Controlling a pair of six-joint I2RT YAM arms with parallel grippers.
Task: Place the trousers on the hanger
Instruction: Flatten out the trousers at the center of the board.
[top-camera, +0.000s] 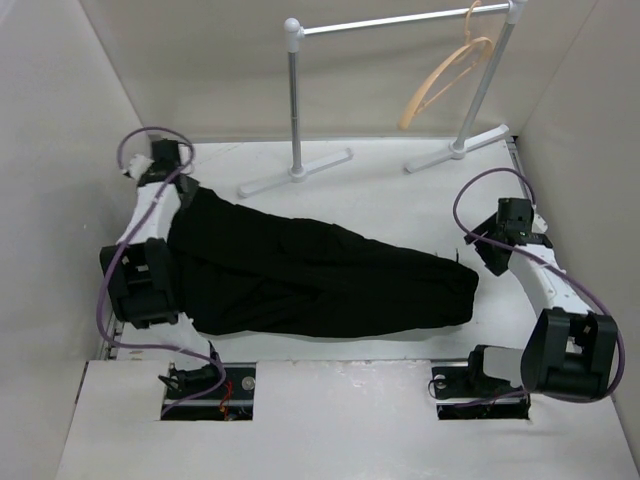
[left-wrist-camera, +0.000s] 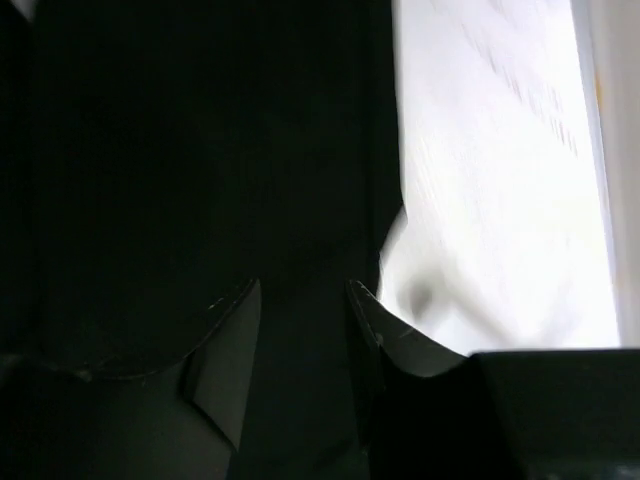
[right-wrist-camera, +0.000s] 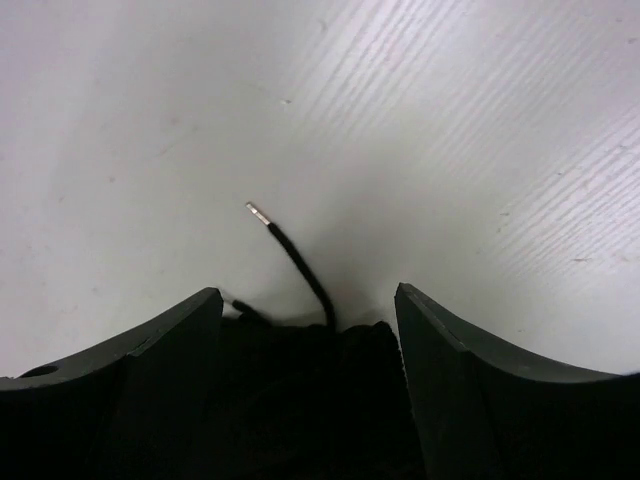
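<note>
Trousers (top-camera: 320, 275) look soft and floppy, so I'd pinch both ends; right tool (right-wrist-camera: 305, 290) is spread open at one, left tool (left-wrist-camera: 302, 284) is partly open.

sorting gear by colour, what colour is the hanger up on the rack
Light tan, a warm beige. The hanger shows best in the top external view.

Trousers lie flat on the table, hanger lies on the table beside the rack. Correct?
Not quite. The trousers do lie flat on the table, but the hanger hangs from the top rail of the rack, off the table. The top external view shows it.
</note>
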